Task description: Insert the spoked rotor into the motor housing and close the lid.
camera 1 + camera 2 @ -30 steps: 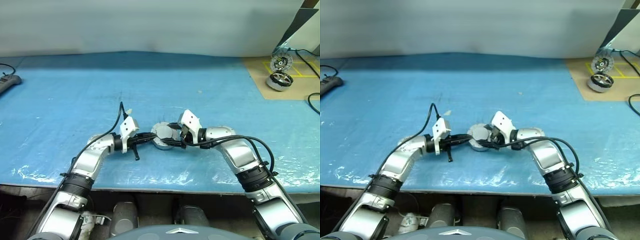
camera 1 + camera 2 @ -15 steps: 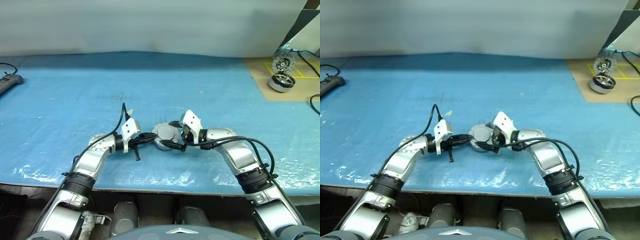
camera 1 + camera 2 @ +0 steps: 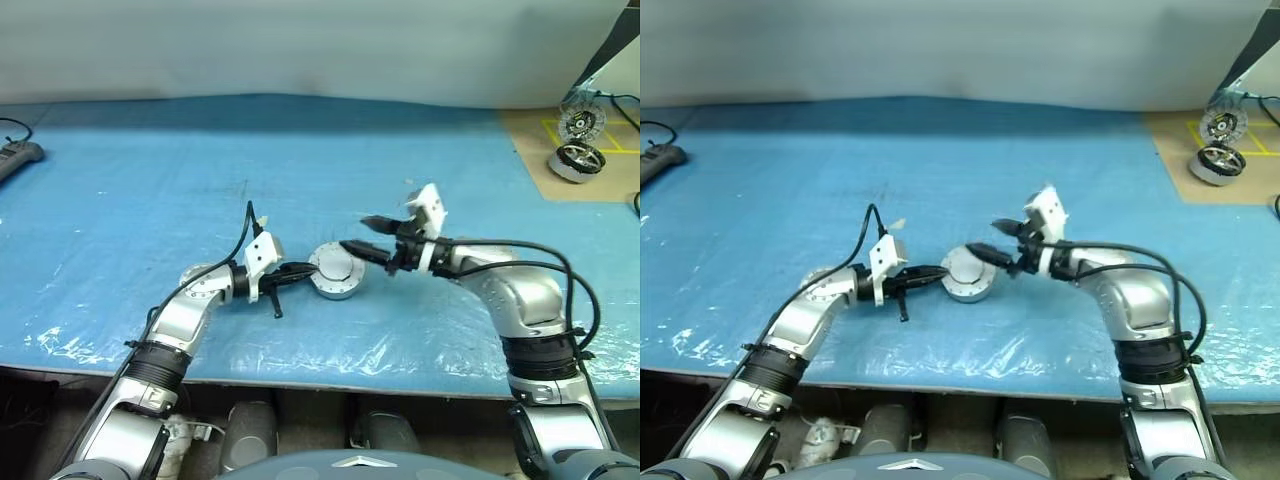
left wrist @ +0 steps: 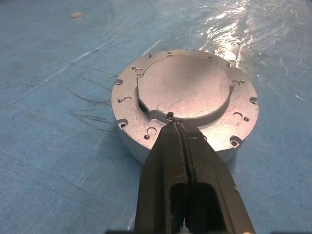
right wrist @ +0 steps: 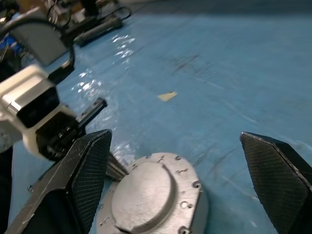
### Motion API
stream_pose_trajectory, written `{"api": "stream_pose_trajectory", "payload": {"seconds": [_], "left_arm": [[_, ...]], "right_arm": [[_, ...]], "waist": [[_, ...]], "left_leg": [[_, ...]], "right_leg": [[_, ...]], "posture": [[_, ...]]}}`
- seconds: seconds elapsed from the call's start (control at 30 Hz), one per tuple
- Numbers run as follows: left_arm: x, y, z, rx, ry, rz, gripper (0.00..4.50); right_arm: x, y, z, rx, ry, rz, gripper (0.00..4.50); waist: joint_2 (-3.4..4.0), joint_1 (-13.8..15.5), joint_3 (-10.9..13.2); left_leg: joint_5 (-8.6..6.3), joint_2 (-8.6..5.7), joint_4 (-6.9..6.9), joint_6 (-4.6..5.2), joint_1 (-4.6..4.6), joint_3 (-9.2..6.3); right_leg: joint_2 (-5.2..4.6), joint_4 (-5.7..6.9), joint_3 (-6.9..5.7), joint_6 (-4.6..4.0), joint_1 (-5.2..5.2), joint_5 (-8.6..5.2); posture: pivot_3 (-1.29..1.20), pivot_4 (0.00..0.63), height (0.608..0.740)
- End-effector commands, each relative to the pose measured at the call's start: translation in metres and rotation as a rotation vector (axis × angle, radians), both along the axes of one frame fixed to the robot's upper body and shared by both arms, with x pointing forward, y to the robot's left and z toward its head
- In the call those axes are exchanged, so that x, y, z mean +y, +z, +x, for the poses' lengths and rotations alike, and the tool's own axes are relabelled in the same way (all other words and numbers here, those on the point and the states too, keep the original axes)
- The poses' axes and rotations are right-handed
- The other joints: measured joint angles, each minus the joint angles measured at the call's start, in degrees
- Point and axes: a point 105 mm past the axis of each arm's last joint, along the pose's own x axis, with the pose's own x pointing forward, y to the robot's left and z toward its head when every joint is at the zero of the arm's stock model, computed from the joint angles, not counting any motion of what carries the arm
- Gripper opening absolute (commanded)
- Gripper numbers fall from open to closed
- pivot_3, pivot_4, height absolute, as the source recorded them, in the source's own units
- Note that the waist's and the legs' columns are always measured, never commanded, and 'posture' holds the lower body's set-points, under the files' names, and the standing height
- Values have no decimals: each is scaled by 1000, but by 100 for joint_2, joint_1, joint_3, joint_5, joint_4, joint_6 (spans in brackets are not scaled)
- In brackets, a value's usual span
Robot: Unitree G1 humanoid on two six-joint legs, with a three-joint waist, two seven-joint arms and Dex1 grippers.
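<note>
We see the lid [image 4: 184,92], plain grey face up, lying shut on the round silver motor housing [image 3: 336,272] mid-table. Our left gripper [image 4: 178,127], fingers pressed together, touches its rim; our right gripper [image 3: 362,236] hangs wide apart above it.

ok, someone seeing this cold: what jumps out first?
The round silver motor housing at the middle of the blue table, its lid lying flat on top, plain face up. The left gripper is shut, its tips at the housing's rim, while the right gripper hangs open just to the housing's right. Far off on the brown mat at the right corner sit two more wheel-like parts.
</note>
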Motion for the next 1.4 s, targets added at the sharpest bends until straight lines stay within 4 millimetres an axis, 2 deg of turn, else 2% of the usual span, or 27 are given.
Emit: {"api": "stream_pose_trajectory", "payload": {"seconds": [0.03, 0.1, 0.2, 0.4, 0.5, 0.63, 0.93, 1.03, 1.17, 1.4], "left_arm": [[-1, -13, -6, 42, -9, 41, 0], [-2, -13, -3, 43, -11, 41, 0], [-5, -10, 1, 44, -20, 43, 0], [-7, -2, 10, 37, -27, 45, 0], [-9, -1, 11, 40, -36, 44, 0], [-11, -4, 15, 44, -33, 49, 0], [-7, -19, 22, 51, -20, 66, 0], [-6, -21, 24, 49, -18, 65, 0], [-4, -23, 25, 48, -17, 67, 0], [-2, -21, 28, 45, -20, 62, 0]], "right_arm": [[-28, -11, -2, 122, -124, 111, 4460], [-35, -27, -11, 269, -149, 205, 4460], [-27, -50, -35, 456, -86, 279, 4460], [-19, -75, -50, 571, -92, 292, 4460], [-8, -82, -51, 596, -83, 302, 4460], [1, -86, -41, 591, -107, 325, 4460], [22, -86, -31, 595, -89, 406, 4460], [25, -84, -31, 589, -74, 419, 3853], [30, -82, -33, 586, -50, 423, 2496], [33, -79, -32, 579, -51, 435, 2387]], "waist": [[0, 12, 0], [1, 9, 0], [12, 30, 1], [21, 100, 3], [21, 103, 3], [20, 98, 3], [19, 100, 2], [19, 100, 2], [20, 100, 2], [20, 97, 2]], "left_leg": [[-7, 0, 0, -12, 5, 0], [-7, 1, 0, -13, 8, 0], [-7, 2, 0, -13, 9, 0], [-7, 4, 16, -16, 12, 0], [-6, 5, 15, -19, 29, 0], [3, 5, 14, -35, 39, -1], [7, 5, 14, -42, 42, -2], [7, 5, 14, -42, 43, -2], [7, 5, 12, -43, 40, -2], [7, 5, 12, -43, 43, -2]], "right_leg": [[0, -1, 0, 0, 6, 0], [0, -2, -1, 0, 9, 0], [0, 1, -3, -1, 8, 0], [0, 9, -4, 1, 13, 2], [-1, 8, -4, 1, 30, 2], [-1, 7, -4, 2, 37, 1], [-1, 6, -5, 2, 42, 2], [-1, 6, -6, 2, 43, 2], [-1, 4, -6, 3, 41, 2], [-1, 5, -6, 3, 42, 2]], "posture": [[0, 150, 740], [0, 150, 740], [0, 150, 740], [0, 150, 740], [0, 150, 740], [0, 150, 740], [0, 150, 740], [0, 150, 740], [0, 150, 740], [0, 150, 740]]}}
